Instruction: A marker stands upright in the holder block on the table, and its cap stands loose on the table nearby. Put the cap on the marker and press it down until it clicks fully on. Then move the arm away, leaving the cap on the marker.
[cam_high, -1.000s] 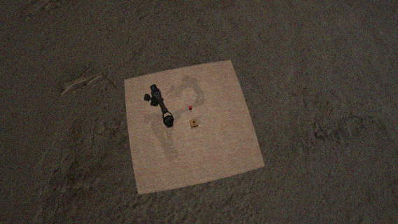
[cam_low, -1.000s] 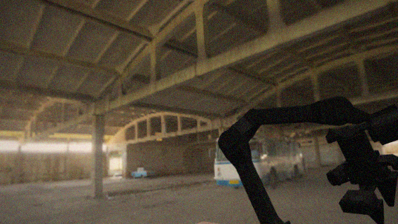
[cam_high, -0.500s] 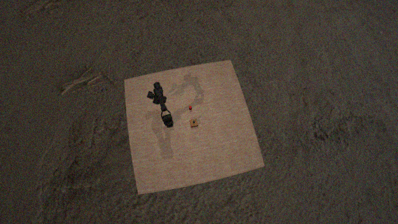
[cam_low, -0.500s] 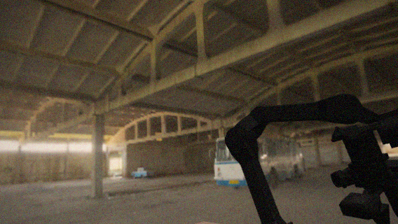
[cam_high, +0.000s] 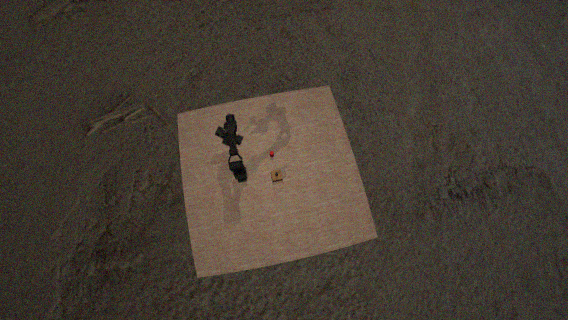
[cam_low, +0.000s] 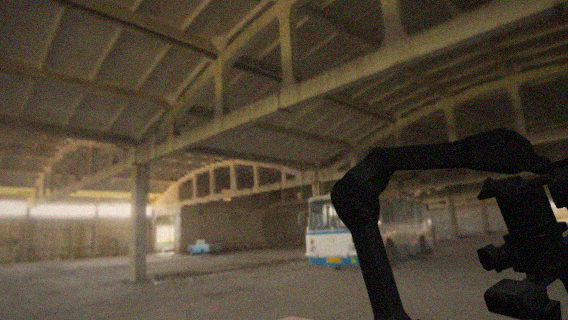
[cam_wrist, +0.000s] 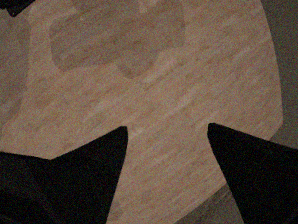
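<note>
Cap (cam_high: 271, 154): small red piece on the table (cam_high: 300, 225) (cam_low: 295, 318) (cam_wrist: 165, 100), apart from the holder block (cam_high: 277, 175); it lies between 11 and 12 o'clock of the block in the top view. Its long axis and upright stance cannot be resolved at this size.
Marker (cam_high: 276, 173): probably the dark spot on the tan block, seen nearly end-on; no red piece is seated there.
Gripper (cam_high: 229, 136) (cam_low: 525, 295) (cam_wrist: 168, 131): released, fingers parted to a middling width, with nothing between them in the wrist view.
Gripper-to-cap bearing: cap at roughly 4 o'clock of the gripper in the top view, well apart; the block lies farther round toward 5 o'clock. Raised hardware makes these bearings approximate.
Arm (cam_high: 240, 172) (cam_low: 367, 235): single arm, bent over at height, its hand end toward 11 o'clock of its base in the top view.
Wrist field: bare table surface, shadows and a table edge; neither cap nor block appears.
Stage (judged): cap not yet collected; task near its beginning.
Next move (judged): swing toward 4 o'clock, centre above the cap, then descend.
Hazard (judged): fingers narrowing before alignment could topple so small a cap.
</note>
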